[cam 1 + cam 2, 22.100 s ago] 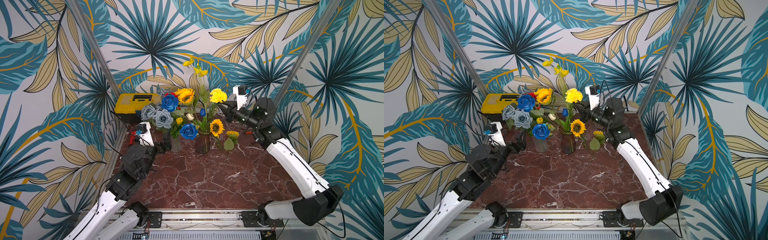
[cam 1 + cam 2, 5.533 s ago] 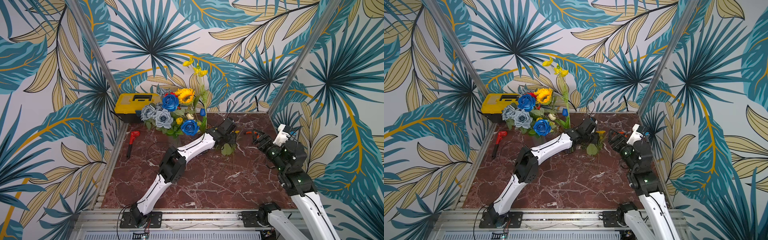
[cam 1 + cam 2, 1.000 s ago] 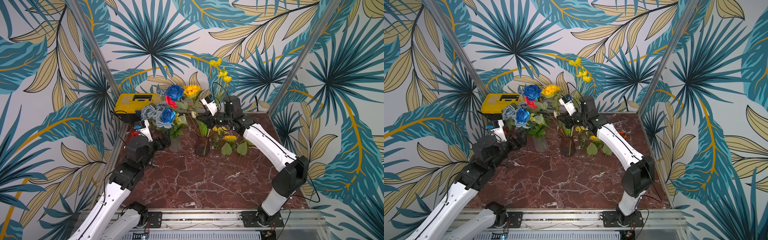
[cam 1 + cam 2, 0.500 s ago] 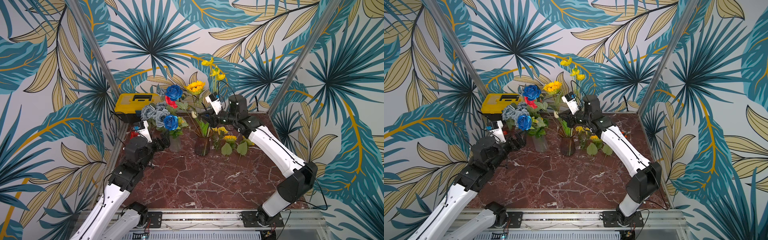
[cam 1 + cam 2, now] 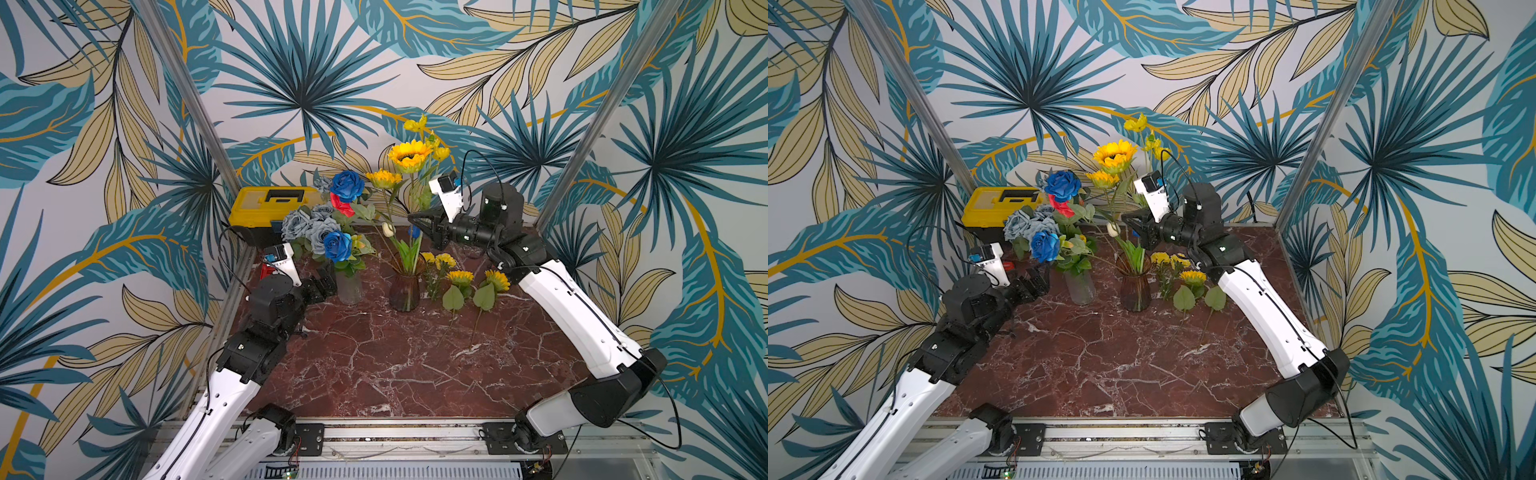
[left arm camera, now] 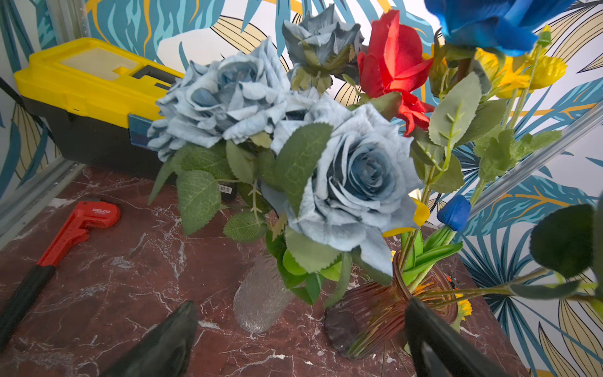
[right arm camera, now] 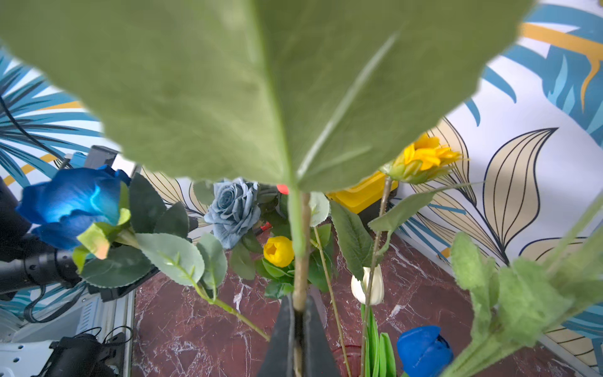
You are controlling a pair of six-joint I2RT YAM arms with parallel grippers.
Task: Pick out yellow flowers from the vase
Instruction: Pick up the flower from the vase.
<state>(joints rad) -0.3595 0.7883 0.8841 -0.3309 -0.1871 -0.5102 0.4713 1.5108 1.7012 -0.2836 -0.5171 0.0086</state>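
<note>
My right gripper (image 5: 415, 219) (image 5: 1133, 223) (image 7: 298, 302) is shut on the green stem of a large yellow sunflower (image 5: 409, 156) (image 5: 1115, 151), well above the brown ribbed vase (image 5: 405, 291) (image 5: 1136, 291). A broad leaf of that stem fills most of the right wrist view. A smaller sunflower (image 5: 384, 178) (image 7: 421, 160) and poppy-like yellow blooms (image 5: 415, 124) stand above that vase. More yellow flowers (image 5: 461, 278) (image 5: 1192, 276) lie on the table right of it. My left gripper (image 5: 322, 286) (image 6: 301, 303) hangs open and empty, high above the table beside the clear vase (image 5: 349, 286) (image 6: 261, 300).
The clear vase holds blue roses (image 5: 338, 245), grey roses (image 6: 359, 176) and a red rose (image 6: 394, 55). White (image 7: 367, 284) and blue tulips (image 7: 424, 351) sit in the brown vase. A yellow toolbox (image 5: 270, 203) stands at the back left, a red wrench (image 6: 78, 225) beside it.
My right gripper has risen with the sunflower stem, and the bloom now stands higher and further right. The left arm has barely moved and stays open.
</note>
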